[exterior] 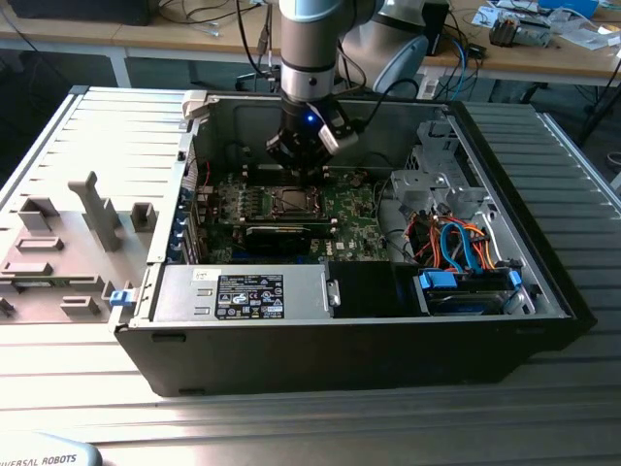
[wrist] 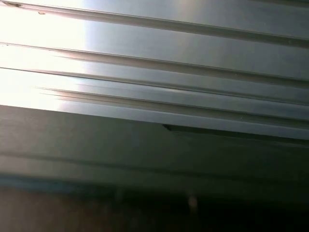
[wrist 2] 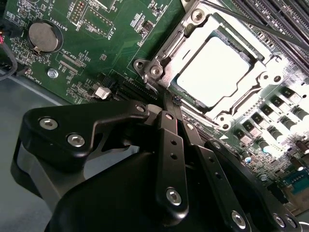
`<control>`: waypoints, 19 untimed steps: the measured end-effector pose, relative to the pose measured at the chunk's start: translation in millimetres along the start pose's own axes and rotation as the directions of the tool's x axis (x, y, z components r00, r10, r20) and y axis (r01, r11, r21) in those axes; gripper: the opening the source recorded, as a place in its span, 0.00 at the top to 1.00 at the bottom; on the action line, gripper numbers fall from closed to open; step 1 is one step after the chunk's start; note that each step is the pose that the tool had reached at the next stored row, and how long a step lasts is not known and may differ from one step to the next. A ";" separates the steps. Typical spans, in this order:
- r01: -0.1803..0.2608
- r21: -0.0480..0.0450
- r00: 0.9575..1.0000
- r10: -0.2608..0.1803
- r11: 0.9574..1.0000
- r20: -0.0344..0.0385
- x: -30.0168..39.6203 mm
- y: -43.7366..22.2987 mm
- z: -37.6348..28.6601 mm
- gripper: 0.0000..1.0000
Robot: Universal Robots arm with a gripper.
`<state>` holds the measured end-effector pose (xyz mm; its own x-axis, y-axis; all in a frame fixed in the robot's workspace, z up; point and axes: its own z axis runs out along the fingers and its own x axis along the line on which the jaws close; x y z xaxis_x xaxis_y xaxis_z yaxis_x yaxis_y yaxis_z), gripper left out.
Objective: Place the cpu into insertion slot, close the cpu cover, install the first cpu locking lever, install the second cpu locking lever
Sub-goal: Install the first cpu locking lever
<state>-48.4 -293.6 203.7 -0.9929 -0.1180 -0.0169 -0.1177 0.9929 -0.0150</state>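
The cpu (wrist 2: 212,70) lies flat in its socket on the green motherboard, its silvery top glaring. The cpu cover (wrist 2: 189,37) lies closed over it as a metal frame around the chip. A thin lever rod (wrist 2: 251,22) runs along one side of the socket. My gripper (wrist 2: 170,101) is shut, its black fingers pressed together with the tips at a corner of the socket; I see nothing held between them. In the exterior view the gripper (exterior: 296,167) hangs inside the open computer case just behind the socket (exterior: 291,202).
A black graphics card (exterior: 281,235) sits in front of the socket, with the grey power supply (exterior: 243,291) nearer the case's front wall. Cables (exterior: 456,243) and a drive bay (exterior: 466,291) are at the exterior view's right. Grey fixtures (exterior: 97,209) stand outside the case. A coin battery (wrist 2: 42,36) sits on the board.
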 end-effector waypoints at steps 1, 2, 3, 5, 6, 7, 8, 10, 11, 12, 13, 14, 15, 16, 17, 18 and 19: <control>0.000 0.000 1.000 0.000 1.000 0.000 0.0 -0.4 0.1 0.89; 0.000 0.000 1.000 0.000 1.000 0.000 0.0 -0.5 0.3 0.89; 0.000 0.000 1.000 0.000 1.000 0.000 0.0 -0.6 0.4 0.89; 0.000 0.001 1.000 0.000 1.000 -0.001 -0.3 -0.7 0.7 0.89; 0.000 0.000 1.000 0.000 1.000 0.000 -0.6 -0.6 0.9 0.89; 0.000 0.000 1.000 0.000 1.000 0.000 -0.9 -0.7 1.2 0.89; 0.000 0.000 1.000 0.000 1.000 0.000 -1.3 -0.7 1.4 0.89; 0.000 0.000 1.000 0.000 1.000 0.000 -2.0 -0.8 1.7 0.89; 0.000 0.000 1.000 0.000 1.000 0.000 -2.3 -0.9 1.8 0.89; 0.000 0.000 1.000 0.000 1.000 0.000 -2.5 -0.9 1.9 0.89; 0.000 0.000 1.000 0.000 1.000 0.000 -2.5 -0.8 1.9 0.89; 0.000 0.000 1.000 0.000 1.000 0.000 -2.5 -0.8 2.0 0.89; 0.000 0.000 1.000 0.000 1.000 0.000 -2.5 -0.9 2.0 0.89; 0.000 0.000 1.000 0.000 1.000 0.000 -2.5 -0.8 2.0 0.89; 0.000 0.000 1.000 0.000 1.000 0.000 -2.5 -0.8 2.0 0.89; 0.000 0.000 1.000 0.000 1.000 0.000 -2.6 -0.8 1.8 0.89; 0.000 0.000 1.000 0.000 1.000 0.001 -2.6 -0.8 1.3 0.89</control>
<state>-45.6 -294.1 202.4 -0.9929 -0.1181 -0.0175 -0.1178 0.9929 -0.0149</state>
